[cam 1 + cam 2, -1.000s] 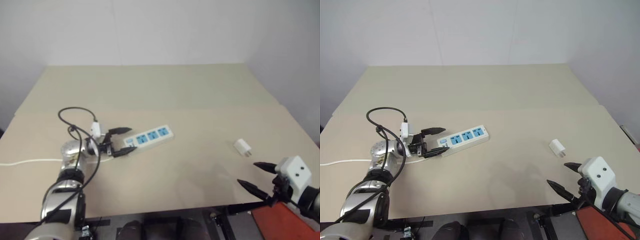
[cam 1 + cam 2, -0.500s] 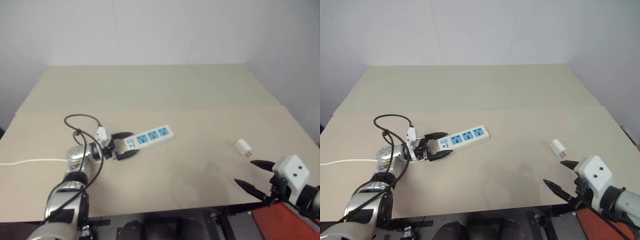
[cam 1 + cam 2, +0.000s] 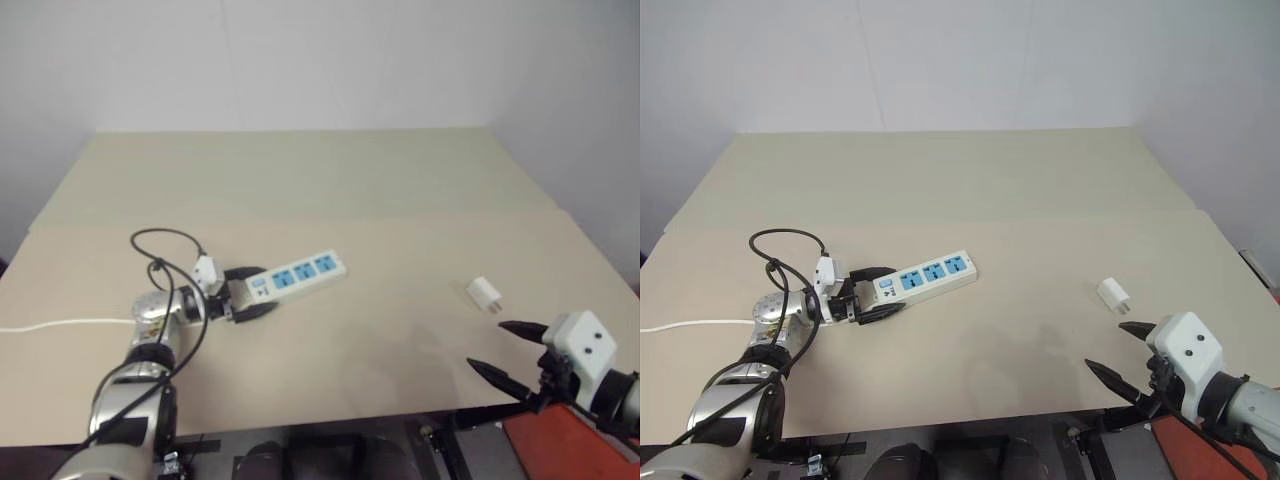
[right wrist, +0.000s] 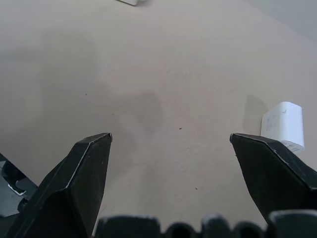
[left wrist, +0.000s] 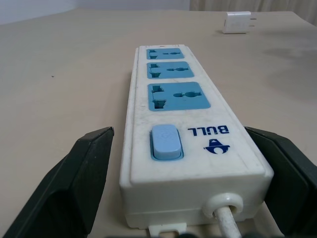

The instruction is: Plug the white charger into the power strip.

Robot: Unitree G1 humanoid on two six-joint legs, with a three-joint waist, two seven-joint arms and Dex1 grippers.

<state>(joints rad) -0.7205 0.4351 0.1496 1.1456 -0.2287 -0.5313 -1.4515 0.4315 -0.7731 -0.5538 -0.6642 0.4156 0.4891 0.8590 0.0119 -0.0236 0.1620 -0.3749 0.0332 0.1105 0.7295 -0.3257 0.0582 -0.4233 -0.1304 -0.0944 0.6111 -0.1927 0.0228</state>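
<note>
Now, risk: the left pincer (image 5: 183, 198), spread wide, straddled the cord end of the power strip (image 3: 295, 276); if it closed off-centre, the strip might skew or slide.
Second risk: the thin cord (image 3: 60, 323) trailing toward the left edge could tug the strip as it was moved.
Charger: the white charger (image 3: 484, 295) lay on its side near the tabletop's (image 3: 380, 200) right edge, well apart from the strip.
Right pincer: the right pincer (image 3: 508, 350), spread and empty, hovered at the near right corner, just short of the charger; a clumsy nudge might push it off the edge.
Open room: bare tabletop lay between strip and charger, and across the far half.
</note>
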